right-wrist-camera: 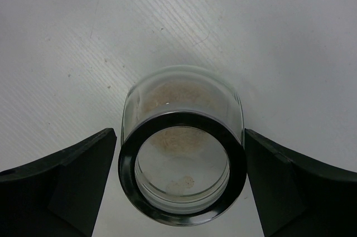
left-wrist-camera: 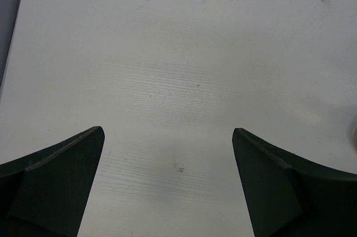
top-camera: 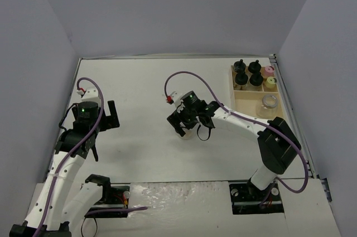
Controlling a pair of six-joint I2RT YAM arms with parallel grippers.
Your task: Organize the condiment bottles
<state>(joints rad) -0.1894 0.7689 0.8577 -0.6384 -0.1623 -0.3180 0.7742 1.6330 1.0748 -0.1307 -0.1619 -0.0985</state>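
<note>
You're nearly done: six condiment bottles (top-camera: 255,80) and a jar stand in the tray (top-camera: 245,106), and one wide jar (right-wrist-camera: 181,153) is left on the worktop (right-wrist-camera: 67,36). It sits directly between the fingers of your right end effector (right-wrist-camera: 180,136), which is spread astride it, pads just beside the glass. Your left end effector (left-wrist-camera: 167,131) hangs spread, holding nothing.
</note>
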